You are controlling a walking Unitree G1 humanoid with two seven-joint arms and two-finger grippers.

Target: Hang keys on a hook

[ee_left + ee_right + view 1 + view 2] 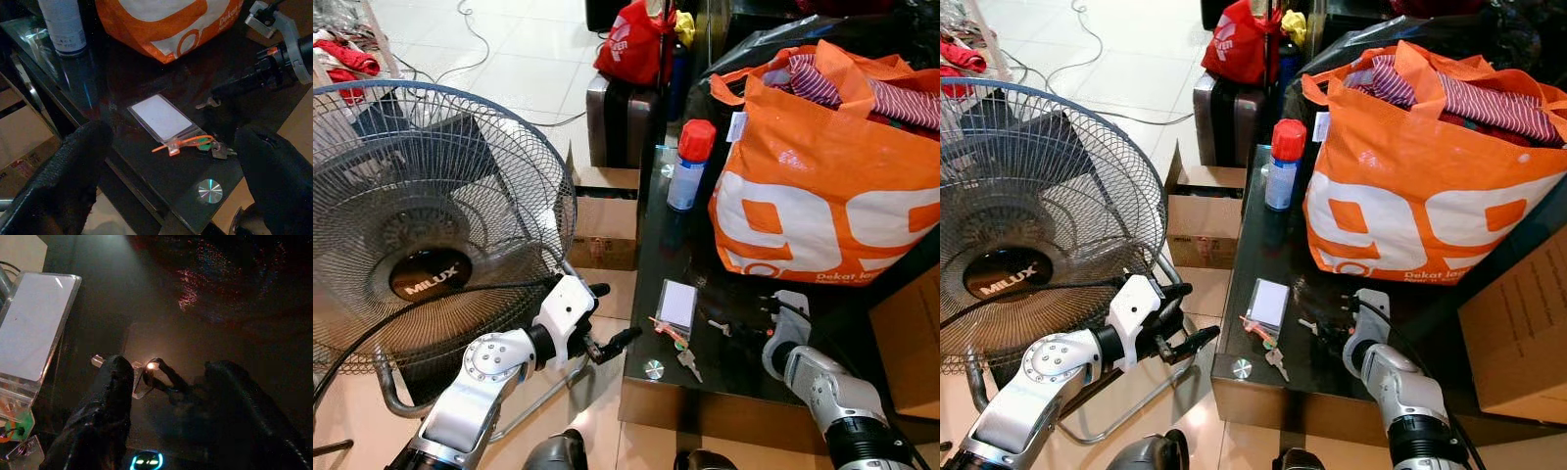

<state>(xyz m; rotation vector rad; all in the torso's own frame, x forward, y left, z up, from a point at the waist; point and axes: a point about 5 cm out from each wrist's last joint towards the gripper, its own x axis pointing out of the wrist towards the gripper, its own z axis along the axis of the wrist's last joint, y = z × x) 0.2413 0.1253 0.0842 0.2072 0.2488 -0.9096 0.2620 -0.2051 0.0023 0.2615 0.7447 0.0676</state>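
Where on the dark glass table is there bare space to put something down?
On the dark glass table, the strip between the red-capped spray can and the clear card holder is bare. The near edge is crowded: the holder, keys on an orange strap, a silver disc. The orange shopping bag takes up the back right.

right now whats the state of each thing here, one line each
left gripper: open, held off the table's near left edge
right gripper: open, fingers down around a single key
single key: flat on the glass
key bunch with card holder: lying flat, untouched
spray can: upright, red cap on
orange bag: standing, open-topped, stuffed with clothes
standing fan: blades look still
cardboard box: open
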